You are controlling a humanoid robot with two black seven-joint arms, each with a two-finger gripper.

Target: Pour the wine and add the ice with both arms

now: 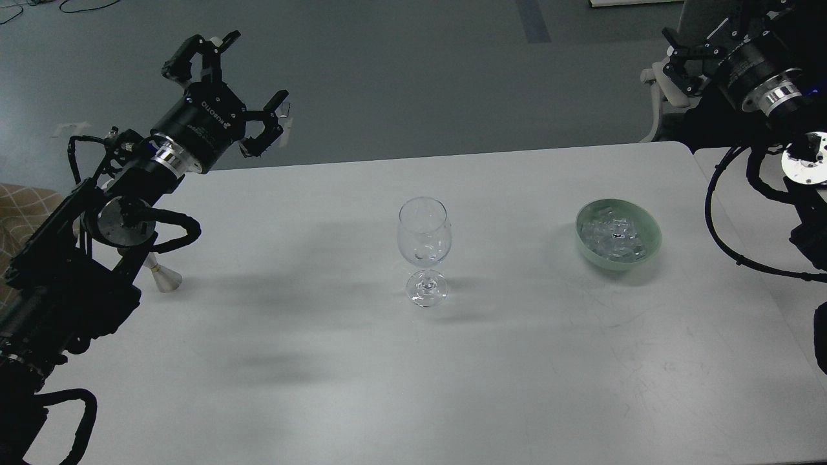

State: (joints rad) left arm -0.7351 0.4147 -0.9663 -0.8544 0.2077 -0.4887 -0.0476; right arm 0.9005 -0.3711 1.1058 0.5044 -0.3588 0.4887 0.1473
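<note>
An empty clear wine glass (pixel 424 240) stands upright at the middle of the white table (pixel 323 361). A pale green bowl (pixel 651 240) to its right holds the ice (pixel 612 233), a heap of small clear cubes. My left gripper (pixel 238 79) is open and empty, held above the table's far left edge, well left of the glass. My right gripper (pixel 675 58) is at the top right, beyond the table's far edge and above and right of the bowl. Its two fingers stand apart and hold nothing. No wine bottle is in view.
A small metal jigger (pixel 165 278) stands at the table's left side, its top hidden behind my left arm. A white chair (pixel 654 97) stands behind the table's far right corner. Grey floor lies beyond the table.
</note>
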